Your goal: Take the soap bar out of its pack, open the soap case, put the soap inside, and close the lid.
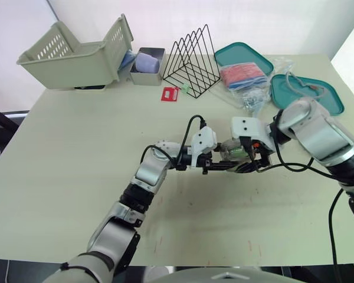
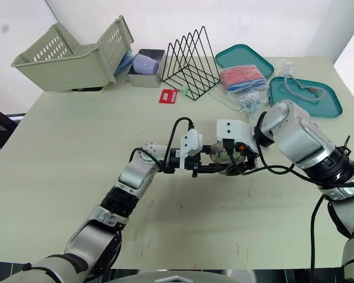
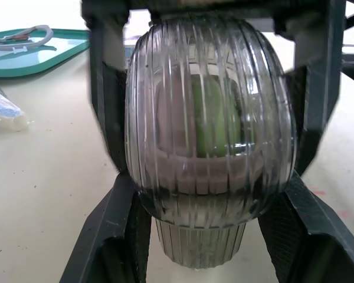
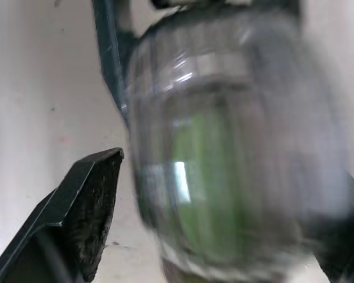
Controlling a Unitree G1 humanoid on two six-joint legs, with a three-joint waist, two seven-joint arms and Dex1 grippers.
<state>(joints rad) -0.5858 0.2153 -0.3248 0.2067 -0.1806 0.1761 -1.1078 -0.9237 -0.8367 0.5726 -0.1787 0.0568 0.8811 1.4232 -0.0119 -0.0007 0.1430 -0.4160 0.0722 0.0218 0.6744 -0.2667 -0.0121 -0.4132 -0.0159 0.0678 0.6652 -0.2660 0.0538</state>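
Left wrist view, soap case (image 3: 209, 147) clamped within left end effector (image 3: 210, 194)

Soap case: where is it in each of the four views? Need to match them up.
Left eye view: soap case mid-table, on the near side of the wire rack.
Right eye view: same spot, mid-table.
Left wrist view: middle, between the fingers of the left gripper.
Right wrist view: middle.
Shared landmark: the green soap bar inside the case.
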